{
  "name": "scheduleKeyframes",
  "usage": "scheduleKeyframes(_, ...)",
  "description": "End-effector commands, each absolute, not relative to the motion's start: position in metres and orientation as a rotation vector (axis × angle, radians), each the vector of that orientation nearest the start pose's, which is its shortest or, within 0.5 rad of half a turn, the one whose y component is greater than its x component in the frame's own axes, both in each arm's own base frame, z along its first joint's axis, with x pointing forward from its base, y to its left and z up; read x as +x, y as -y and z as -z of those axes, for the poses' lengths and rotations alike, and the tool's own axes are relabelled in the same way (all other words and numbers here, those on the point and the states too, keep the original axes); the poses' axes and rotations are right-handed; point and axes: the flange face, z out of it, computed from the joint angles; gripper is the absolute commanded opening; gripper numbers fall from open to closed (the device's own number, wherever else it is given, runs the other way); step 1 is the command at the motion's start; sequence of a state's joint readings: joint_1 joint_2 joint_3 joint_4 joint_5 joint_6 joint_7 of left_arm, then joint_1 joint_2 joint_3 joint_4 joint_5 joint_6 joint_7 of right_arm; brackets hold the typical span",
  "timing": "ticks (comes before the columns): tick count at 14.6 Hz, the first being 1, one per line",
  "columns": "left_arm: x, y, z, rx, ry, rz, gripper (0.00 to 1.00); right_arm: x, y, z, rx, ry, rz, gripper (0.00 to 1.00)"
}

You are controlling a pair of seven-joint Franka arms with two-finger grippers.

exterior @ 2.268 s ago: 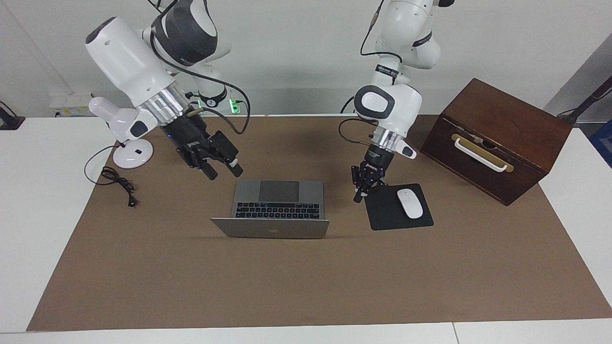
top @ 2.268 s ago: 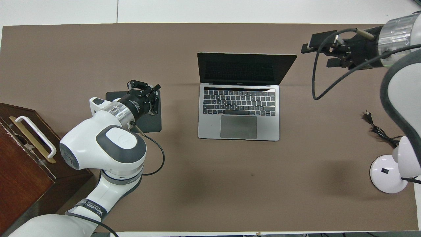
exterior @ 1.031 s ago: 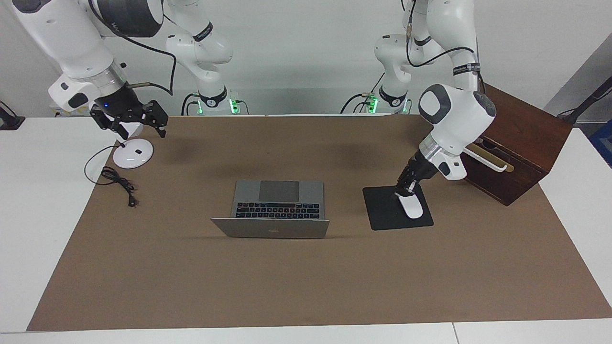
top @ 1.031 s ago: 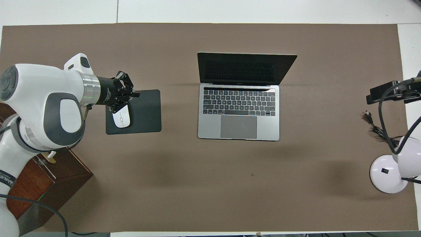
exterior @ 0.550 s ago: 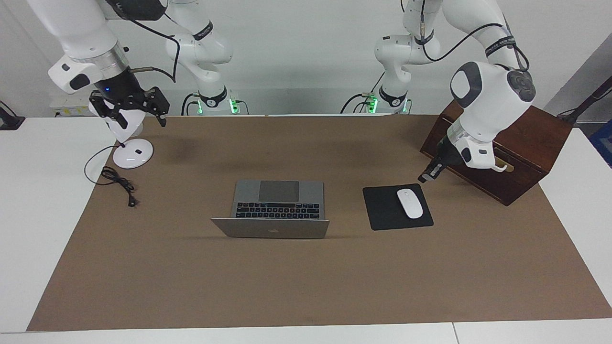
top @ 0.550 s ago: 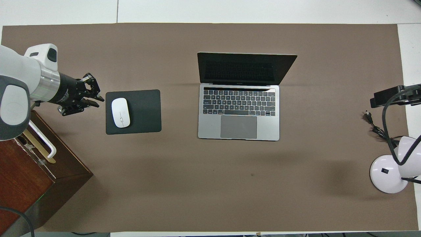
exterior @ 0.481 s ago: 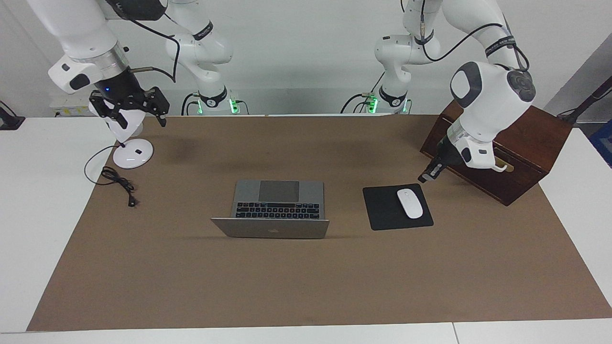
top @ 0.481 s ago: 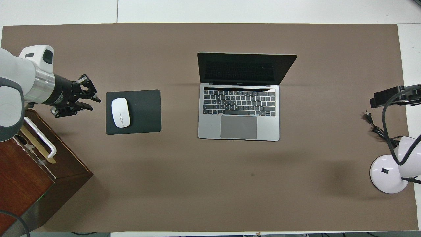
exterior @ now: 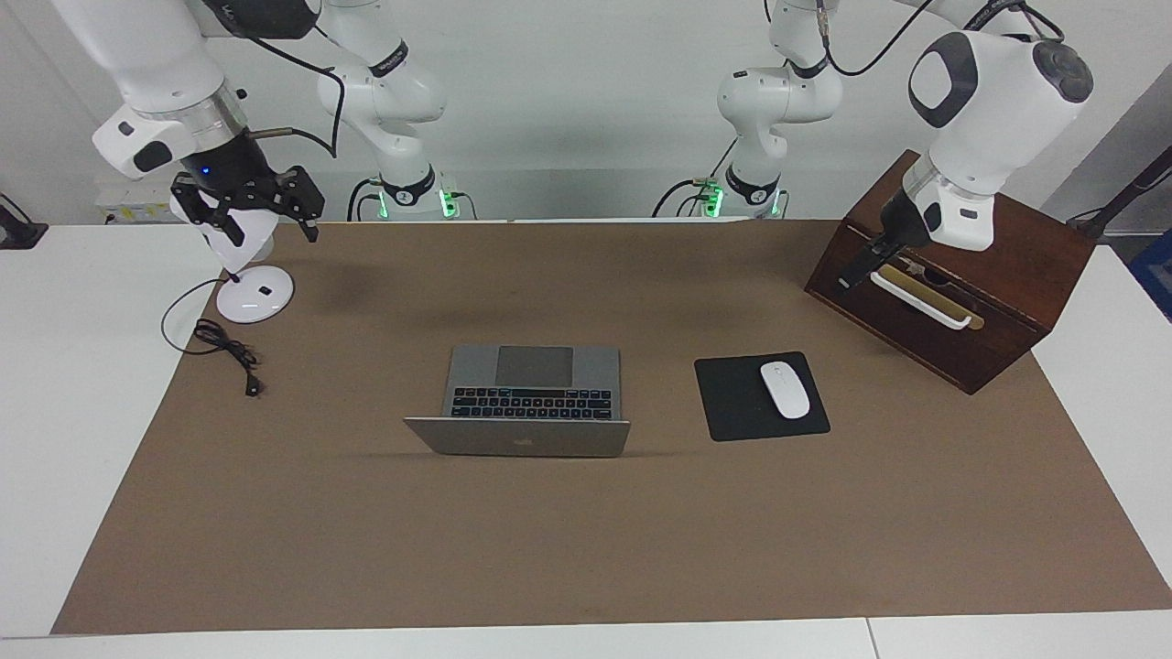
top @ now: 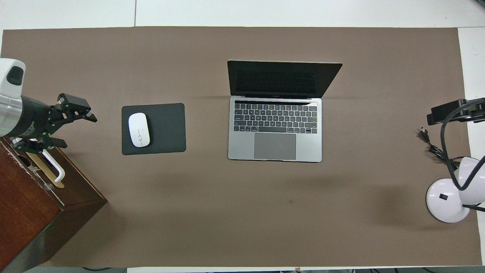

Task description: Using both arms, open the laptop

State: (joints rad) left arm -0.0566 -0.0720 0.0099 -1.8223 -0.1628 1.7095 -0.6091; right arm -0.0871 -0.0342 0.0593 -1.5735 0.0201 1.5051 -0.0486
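Midway along the mat [exterior: 586, 540] sits the laptop [exterior: 529, 398], lid up (screen dark). Toward the left arm's end from it, the left gripper [top: 64, 127] hangs over the wooden box [exterior: 952, 265], fingers spread. Toward the right arm's end, the right gripper [exterior: 245, 215] hangs over the lamp [exterior: 247, 275], fingers apart too.

Robotics lab, probably: two white arms [exterior: 989, 82] bolted by a white table [exterior: 82, 412] with brown mat [exterior: 586, 549], bare white wall, office props: laptop [exterior: 531, 394], desk lamp [exterior: 247, 275].
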Motion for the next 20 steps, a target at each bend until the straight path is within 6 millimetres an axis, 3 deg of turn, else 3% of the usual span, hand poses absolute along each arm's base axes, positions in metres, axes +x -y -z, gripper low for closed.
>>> scheduleKeyframes(1, 0.525, 0.031, -0.567, -3.068, 0.853, -0.093, 1.00, 0.527, 0.016, -0.637, -3.138, -0.005, -0.104, 1.00)
scheduleKeyframes(2, 0.524, 0.034, -0.568, -3.063, 0.833, -0.092, 1.00, 0.535, 0.016, -0.628, -3.136, -0.005, -0.125, 1.00)
scheduleKeyframes(3, 0.522, 0.033, -0.572, -3.065, 0.828, -0.087, 1.00, 0.536, 0.017, -0.635, -3.137, -0.012, -0.097, 1.00)
scheduleKeyframes(6, 0.514, 0.027, -0.576, -3.089, 0.513, -0.113, 1.00, 0.535, 0.019, -0.639, -3.145, -0.121, -0.085, 1.00)
scheduleKeyframes(7, 0.513, 0.022, -0.577, -3.095, 0.484, -0.115, 1.00, 0.535, 0.019, -0.639, -3.151, -0.120, -0.085, 1.00)
scheduleKeyframes(14, 0.515, 0.024, -0.557, -3.080, 0.482, -0.209, 1.00, 0.534, 0.021, -0.639, -3.168, -0.174, -0.092, 1.00)
scheduleKeyframes(20, 0.535, 0.028, -0.555, -3.069, 0.466, -0.270, 1.00, 0.535, 0.020, -0.637, -3.171, -0.177, -0.096, 1.00)
